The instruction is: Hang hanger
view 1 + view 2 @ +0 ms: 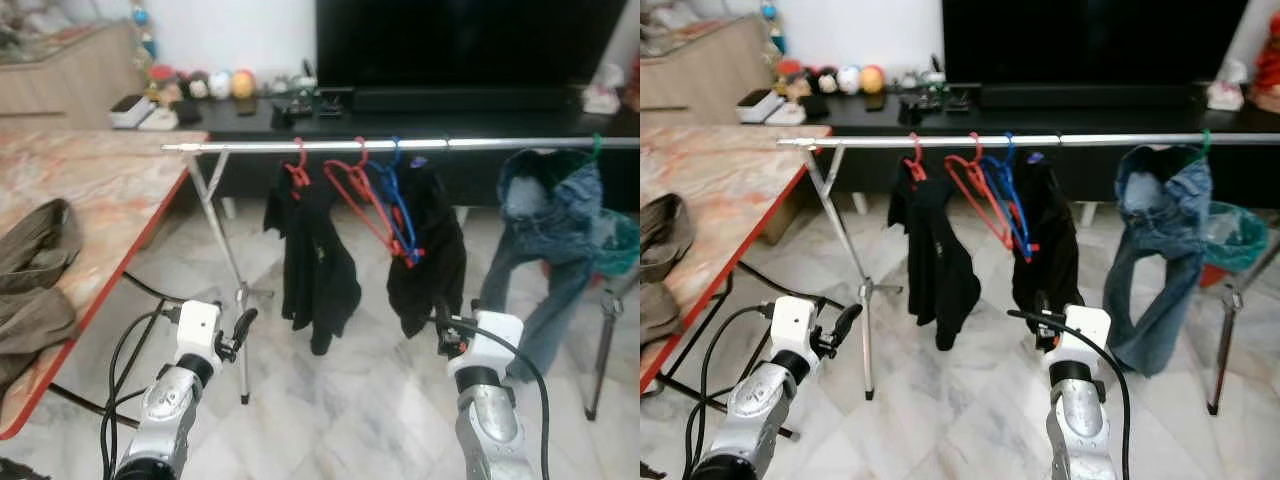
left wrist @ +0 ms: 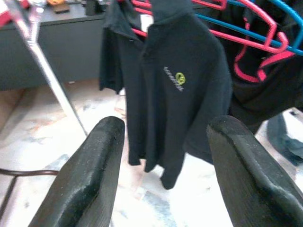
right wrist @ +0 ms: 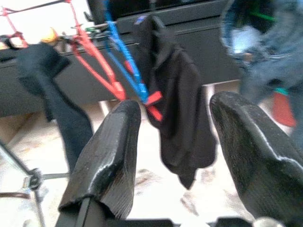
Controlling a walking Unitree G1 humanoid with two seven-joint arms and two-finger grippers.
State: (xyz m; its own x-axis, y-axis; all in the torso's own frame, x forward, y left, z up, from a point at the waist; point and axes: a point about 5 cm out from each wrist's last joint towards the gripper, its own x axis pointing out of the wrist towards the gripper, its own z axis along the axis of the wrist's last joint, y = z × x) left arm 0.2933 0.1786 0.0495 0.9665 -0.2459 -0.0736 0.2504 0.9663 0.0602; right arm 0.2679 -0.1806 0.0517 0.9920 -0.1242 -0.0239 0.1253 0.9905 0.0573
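Observation:
A silver clothes rail (image 1: 420,144) runs across the room at chest height. On it hang a black shirt (image 1: 318,262) on a red hanger (image 1: 298,168), an empty red hanger (image 1: 362,205), an empty blue hanger (image 1: 396,205), a second black garment (image 1: 432,255) and blue jeans (image 1: 550,235). My left gripper (image 1: 240,330) is open and empty, low and short of the black shirt (image 2: 180,80). Below the second black garment (image 3: 182,94), my right gripper (image 1: 444,335) is open too, holding nothing. The red and blue hangers (image 3: 118,71) hang ahead of its fingers (image 3: 111,161).
A marble table with a red edge (image 1: 110,190) stands at the left, with olive clothing (image 1: 35,275) on it. The rack's leg (image 1: 225,265) slants down between table and shirt. Behind are a black TV console (image 1: 430,118) and a teal basket (image 1: 622,245). Cables (image 1: 125,360) trail by my left arm.

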